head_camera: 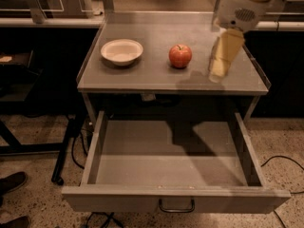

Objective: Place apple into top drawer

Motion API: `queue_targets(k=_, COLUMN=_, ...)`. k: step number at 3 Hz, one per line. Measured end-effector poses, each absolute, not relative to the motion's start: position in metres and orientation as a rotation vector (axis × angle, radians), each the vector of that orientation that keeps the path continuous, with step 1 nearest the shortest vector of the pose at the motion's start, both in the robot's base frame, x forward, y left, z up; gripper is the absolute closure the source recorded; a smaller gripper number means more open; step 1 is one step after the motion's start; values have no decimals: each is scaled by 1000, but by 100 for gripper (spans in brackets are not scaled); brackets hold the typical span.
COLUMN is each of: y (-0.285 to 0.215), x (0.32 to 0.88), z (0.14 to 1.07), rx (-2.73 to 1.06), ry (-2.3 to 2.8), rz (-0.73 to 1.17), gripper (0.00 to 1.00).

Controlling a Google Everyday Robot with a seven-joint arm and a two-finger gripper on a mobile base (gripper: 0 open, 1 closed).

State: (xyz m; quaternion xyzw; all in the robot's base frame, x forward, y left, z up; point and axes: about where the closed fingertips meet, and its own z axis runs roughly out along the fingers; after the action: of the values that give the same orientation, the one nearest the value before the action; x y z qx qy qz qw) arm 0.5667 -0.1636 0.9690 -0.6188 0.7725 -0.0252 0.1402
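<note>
Apple: set on the table top, between the white bowl and the gripper, apart from both.
Gripper: hung tip-down over the right part of the table top. Its opening cannot be told, and the apple is not held.
Deciding relation: the apple is seen near the gripper, to its left in the camera view, at about the same depth. A sideways reach is judged to be needed.
Top drawer: pulled open, below and in front of the apple.
</note>
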Motion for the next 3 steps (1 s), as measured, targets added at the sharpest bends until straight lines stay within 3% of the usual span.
queue_targets(k=1, y=-146, x=608, z=964, rx=-1803, ry=2225, rz=-41, gripper=0)
queue_targets(k=3, y=-141, x=624, z=969, rx=-1759, ry=2178, rz=-57, gripper=0)
